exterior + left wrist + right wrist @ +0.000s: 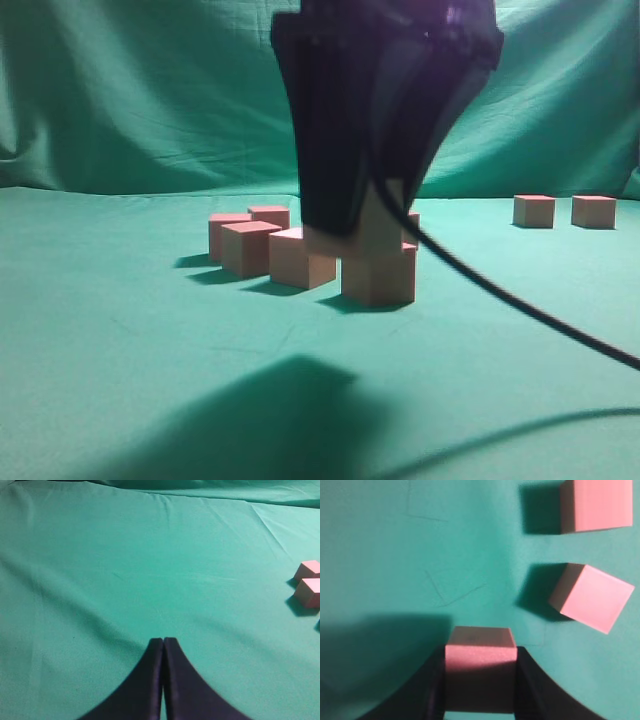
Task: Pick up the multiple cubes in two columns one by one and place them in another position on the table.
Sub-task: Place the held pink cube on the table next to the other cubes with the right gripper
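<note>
So the right hand [479,690] is clamped on one cube [479,672], pinched by its sides and raised above the green table [380,555], and from the front that cube sits right over the cluster of cubes [270,245] still waiting in their columns. My worry is any sideways swing before it is set down could clip the nearest one [592,596], which already sits skewed, and knock the rows around. Two cubes [563,211] sit well off to the right of the cluster. The left hand [163,645] is pressed together, holding nothing, away from it all.
</note>
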